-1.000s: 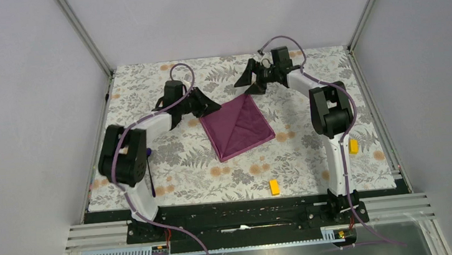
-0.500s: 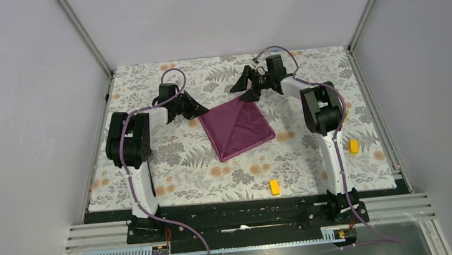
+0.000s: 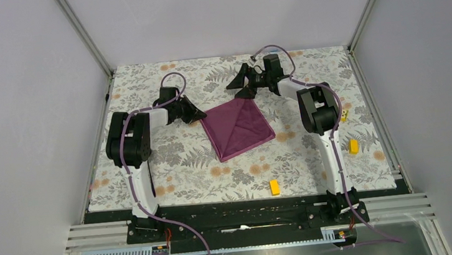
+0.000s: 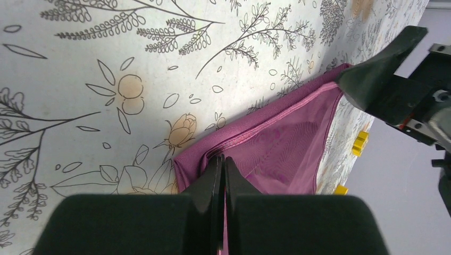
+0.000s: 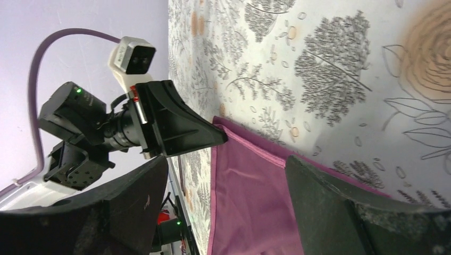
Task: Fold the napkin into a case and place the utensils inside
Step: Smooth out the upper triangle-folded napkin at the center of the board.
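Napkin [image 3: 238, 128] lies flat mid-table [image 3: 171, 164], a plum square turned so its corners point left, far, right and near. Diagonal creases cross the top face. It's not yet a narrow band.

My left gripper [image 3: 200, 115] is down at the napkin's left corner, jaws together and clamped on that corner. Left wrist view: fingertips pressed tight, cloth bunched up right at the tips, purple showing in the slit between them. The hem runs away from the pinch toward the far corner.

My right gripper [image 3: 242, 90] is at the far corner, jaws wide apart, gripping nothing. Right wrist view: cloth fills the gap between the two fingers [image 5: 330, 212], and the far-left hem runs from the left gripper's tip to behind one of them. I can't tell if either finger touches the cloth.

The two grippers sit near each other but apart, at either end of that far-left edge.

Yellow blocks [image 3: 274, 187]: one near the front edge right of centre, another further right beside the right arm, both well apart from the napkin.
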Action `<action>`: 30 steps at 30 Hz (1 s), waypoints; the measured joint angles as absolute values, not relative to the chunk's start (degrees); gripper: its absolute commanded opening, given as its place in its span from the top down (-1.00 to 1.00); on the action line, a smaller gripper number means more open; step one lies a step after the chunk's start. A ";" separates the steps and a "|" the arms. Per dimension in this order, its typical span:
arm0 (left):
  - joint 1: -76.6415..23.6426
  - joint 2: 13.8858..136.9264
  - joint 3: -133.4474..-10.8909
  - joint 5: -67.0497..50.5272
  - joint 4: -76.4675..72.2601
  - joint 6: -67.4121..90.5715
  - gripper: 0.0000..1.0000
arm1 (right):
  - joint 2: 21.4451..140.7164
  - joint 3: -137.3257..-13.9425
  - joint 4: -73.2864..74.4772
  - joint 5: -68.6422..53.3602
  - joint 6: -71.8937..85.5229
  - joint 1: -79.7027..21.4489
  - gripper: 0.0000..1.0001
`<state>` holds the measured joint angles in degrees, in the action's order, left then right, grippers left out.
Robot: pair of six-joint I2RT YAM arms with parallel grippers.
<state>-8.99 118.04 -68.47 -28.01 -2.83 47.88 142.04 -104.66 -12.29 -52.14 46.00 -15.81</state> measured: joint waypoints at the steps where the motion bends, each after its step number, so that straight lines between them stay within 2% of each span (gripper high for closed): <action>1: -8.99 118.04 -68.47 -27.99 -2.81 47.90 1.00 | 142.52 -104.66 -12.82 -52.10 46.30 -15.81 -0.74; 6: -8.97 118.04 -68.47 -27.83 -2.68 48.01 1.00 | 144.88 -104.27 -14.98 -52.25 47.79 -15.20 -0.74; 10: -8.97 118.04 -68.47 -27.79 -2.55 47.86 0.73 | 145.14 -104.18 -16.29 -52.80 48.42 -14.61 -0.75; 15: -9.13 116.92 -69.43 -28.21 0.27 46.11 0.26 | 145.14 -104.18 -17.12 -53.78 50.22 -14.35 -0.79; 18: -9.32 113.69 -69.54 -29.30 3.86 44.86 0.16 | 144.42 -103.94 -16.78 -53.67 51.31 -14.31 -0.86; 20: -9.65 110.37 -69.54 -30.83 5.10 44.53 0.20 | 142.43 -102.87 -15.51 -53.52 51.33 -14.31 -0.90; 23: -11.25 105.14 -69.21 -33.61 5.06 44.21 0.57 | 138.06 -100.29 -14.81 -53.45 51.22 -14.63 -0.97; 24: -12.16 103.81 -68.82 -34.41 4.84 44.12 0.64 | 136.05 -99.02 -14.83 -53.49 51.11 -14.76 -0.98; 30: -21.21 101.01 -61.89 -38.06 1.83 43.64 0.61 | 129.27 -92.79 -16.23 -53.43 50.35 -17.93 -0.99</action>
<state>-21.21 101.01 -61.89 -38.06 1.83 43.64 129.27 -92.79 -16.23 -53.43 50.35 -17.93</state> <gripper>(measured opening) 0.182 0.993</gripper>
